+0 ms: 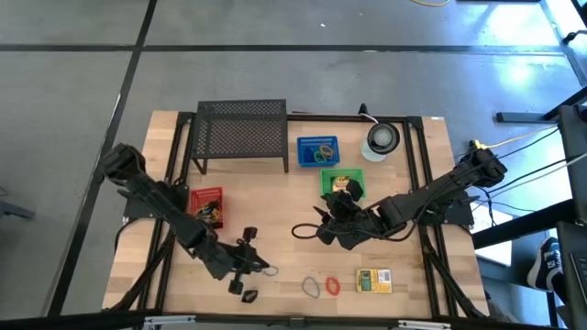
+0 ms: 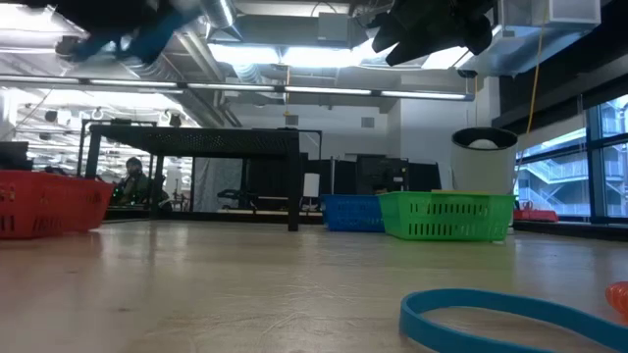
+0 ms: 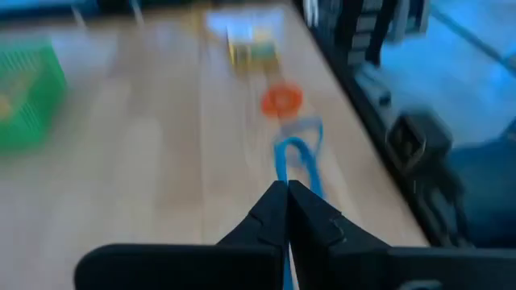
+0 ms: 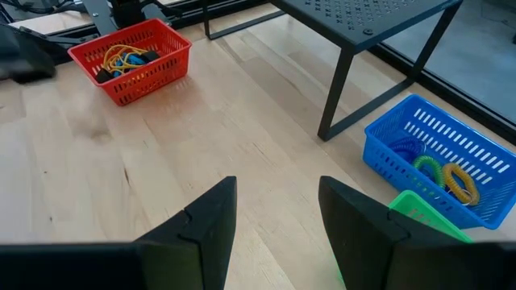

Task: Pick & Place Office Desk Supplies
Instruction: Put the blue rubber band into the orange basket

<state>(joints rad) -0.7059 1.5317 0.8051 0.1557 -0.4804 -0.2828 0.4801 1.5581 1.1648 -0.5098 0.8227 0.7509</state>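
Sorting part done; left gripper (image 3: 287, 197) pinched shut on a blue loop (image 3: 297, 159) near the table's front edge.

Nearest, along the front edge: grey loop (image 1: 312, 288), orange loop (image 1: 331, 286), yellow-green box (image 1: 374, 280) and a small black clip (image 1: 249, 295) lie loose, not yet binned. The left wrist view shows the blue loop clamped at its near end between the closed fingertips, long axis running straight out from them toward the orange loop; whether it has left the wood I cannot tell. Mid-table, the right gripper (image 4: 276, 211) hangs with fingers apart, empty, beside the green basket (image 1: 328, 178). Farther back, the red basket (image 4: 129, 58) holds rubber bands and dark bits, and the blue basket (image 4: 439, 153) holds coiled items. Judgement: several picks remain.
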